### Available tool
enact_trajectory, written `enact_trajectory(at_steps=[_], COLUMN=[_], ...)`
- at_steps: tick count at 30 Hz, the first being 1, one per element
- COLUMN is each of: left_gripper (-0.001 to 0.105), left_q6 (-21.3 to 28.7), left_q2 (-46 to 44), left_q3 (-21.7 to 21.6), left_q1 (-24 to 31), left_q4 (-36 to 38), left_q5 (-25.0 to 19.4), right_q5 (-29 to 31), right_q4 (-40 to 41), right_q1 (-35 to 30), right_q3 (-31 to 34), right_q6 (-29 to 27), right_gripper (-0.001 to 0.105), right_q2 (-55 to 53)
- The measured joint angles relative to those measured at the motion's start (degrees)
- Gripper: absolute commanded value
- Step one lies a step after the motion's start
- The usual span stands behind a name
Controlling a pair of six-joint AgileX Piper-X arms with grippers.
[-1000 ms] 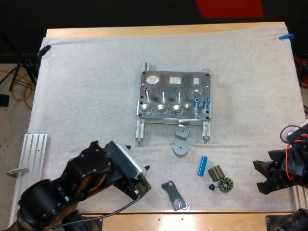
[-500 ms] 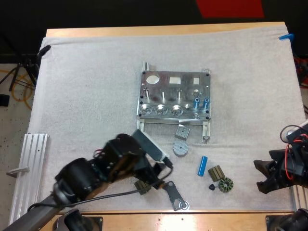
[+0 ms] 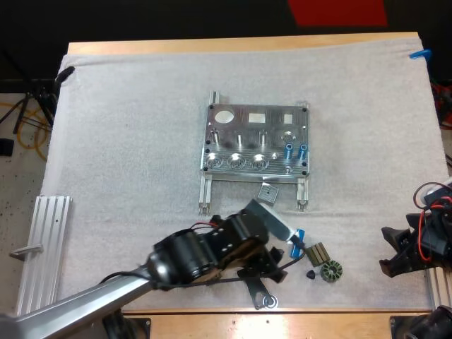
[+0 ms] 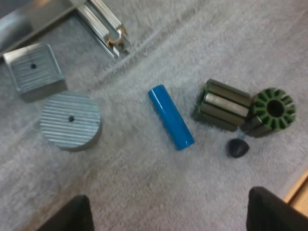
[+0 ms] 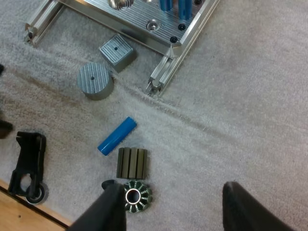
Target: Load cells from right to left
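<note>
My left fingers (image 4: 72,214) have swung right, now spread wide over the blue cylinder (image 4: 171,117), ribbed dark parts (image 4: 223,106) just beside it; right fingers (image 5: 243,207) wide too.

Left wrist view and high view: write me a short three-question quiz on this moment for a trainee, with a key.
1. True or false: the left gripper is shut on the loose blue cylinder.
2. How many blue cylinders stand in the fixture? A one; B two; C four.
3. Fill the gap: the loose blue cylinder lies between the round disc and the dark ribbed ____.
Key:
1. False: its fingers stand apart, clear of the cylinder.
2. B.
3. Block: the dark ribbed block.
</note>
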Motion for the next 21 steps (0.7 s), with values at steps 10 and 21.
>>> enact_trajectory(at_steps=[10, 21], left_gripper=[0.065, 0.065], left_q6=[-1.41, -1.54], left_q2=[7.68, 16.74], left_q3=[0.00, 0.00], left_q1=[-0.13, -0.13], left_q4=[-3.37, -7.21], left_q5=[1.45, 3.00], right_q5=[0.08, 0.08], right_q4=[0.53, 0.66], right_q1=[0.00, 0.00], right_q3=[0.00, 0.00], right_q6=[-0.35, -1.89], right_gripper=[0.046, 0.046], right_q2=[0.00, 0.00])
